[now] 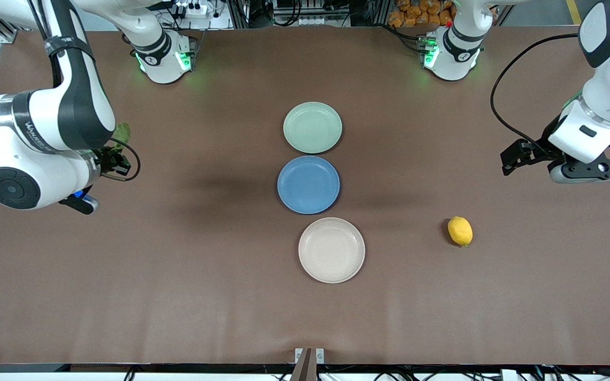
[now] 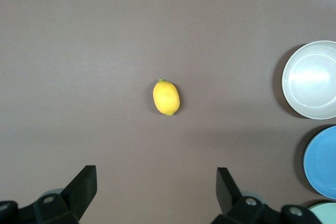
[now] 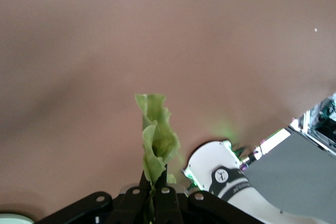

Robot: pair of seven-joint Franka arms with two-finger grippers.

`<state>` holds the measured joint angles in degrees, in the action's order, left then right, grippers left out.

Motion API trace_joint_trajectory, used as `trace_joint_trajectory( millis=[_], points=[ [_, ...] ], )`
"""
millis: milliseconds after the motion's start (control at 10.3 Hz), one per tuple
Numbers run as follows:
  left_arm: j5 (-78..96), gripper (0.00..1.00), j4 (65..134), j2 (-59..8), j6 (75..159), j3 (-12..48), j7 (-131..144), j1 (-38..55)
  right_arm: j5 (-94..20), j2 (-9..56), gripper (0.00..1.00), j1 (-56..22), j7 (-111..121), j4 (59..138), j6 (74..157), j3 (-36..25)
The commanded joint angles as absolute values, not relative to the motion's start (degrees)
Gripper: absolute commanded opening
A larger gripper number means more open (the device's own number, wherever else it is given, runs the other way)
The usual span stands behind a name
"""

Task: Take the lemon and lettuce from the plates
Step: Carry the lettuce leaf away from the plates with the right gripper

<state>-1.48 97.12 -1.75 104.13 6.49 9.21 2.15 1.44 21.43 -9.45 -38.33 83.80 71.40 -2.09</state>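
Observation:
The lemon [image 1: 459, 231] lies on the bare table toward the left arm's end, beside the beige-white plate [image 1: 331, 250], which is empty. The pale green plate [image 1: 312, 127] is empty too. My left gripper [image 1: 596, 173] is open and empty, high over the table at the left arm's end. Its wrist view shows the lemon [image 2: 166, 97] well ahead of the spread fingers [image 2: 84, 187]. My right gripper [image 1: 114, 152] is shut on the lettuce [image 1: 122, 131], held in the air over the right arm's end. The green leaf [image 3: 156, 140] sticks out from the closed gripper [image 3: 156, 182].
A blue plate [image 1: 308, 184] sits between the pale green and beige-white plates, empty. The three plates form a line down the table's middle. The arm bases [image 1: 164, 58] stand along the table edge farthest from the front camera.

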Motion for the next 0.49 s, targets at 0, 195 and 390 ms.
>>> trace_joint_trajectory(
  millis=[0, 195, 390],
  points=[
    [-0.8, 1.0, 96.5, 0.6, 99.7, 6.4, 6.1, 1.5, 2.6, 19.7, 0.0, -7.6, -35.2, 85.1, 74.4, -1.1],
    [-0.7, 1.0, 96.4, 1.1, 99.4, 6.4, 5.4, 1.5, 3.0, 20.5, 0.0, -7.5, -34.0, 86.9, 80.8, -1.2],
    [-0.7, 1.0, 96.5, 1.6, 99.1, 6.3, 5.4, 1.4, 3.9, 20.6, 0.0, -7.0, -31.6, 89.5, 85.7, -1.2]
  ],
)
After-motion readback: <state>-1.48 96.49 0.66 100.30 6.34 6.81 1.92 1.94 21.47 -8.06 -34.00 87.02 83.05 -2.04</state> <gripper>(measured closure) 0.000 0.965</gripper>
